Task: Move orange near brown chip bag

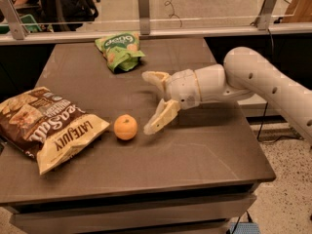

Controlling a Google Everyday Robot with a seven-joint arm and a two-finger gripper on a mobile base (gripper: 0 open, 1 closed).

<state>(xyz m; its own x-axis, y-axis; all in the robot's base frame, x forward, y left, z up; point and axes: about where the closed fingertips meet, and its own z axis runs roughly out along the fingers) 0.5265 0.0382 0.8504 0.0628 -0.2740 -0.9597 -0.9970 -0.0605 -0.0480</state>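
The orange rests on the dark table, just right of the cream-yellow end of the brown chip bag, which lies flat at the left. My gripper is open and empty, to the right of the orange and slightly above the table. Its near finger points down toward the table beside the orange without touching it. Its far finger points left.
A smaller green snack bag lies at the back middle of the table. A glass barrier with metal posts runs along the far edge. The table's right edge drops to the floor.
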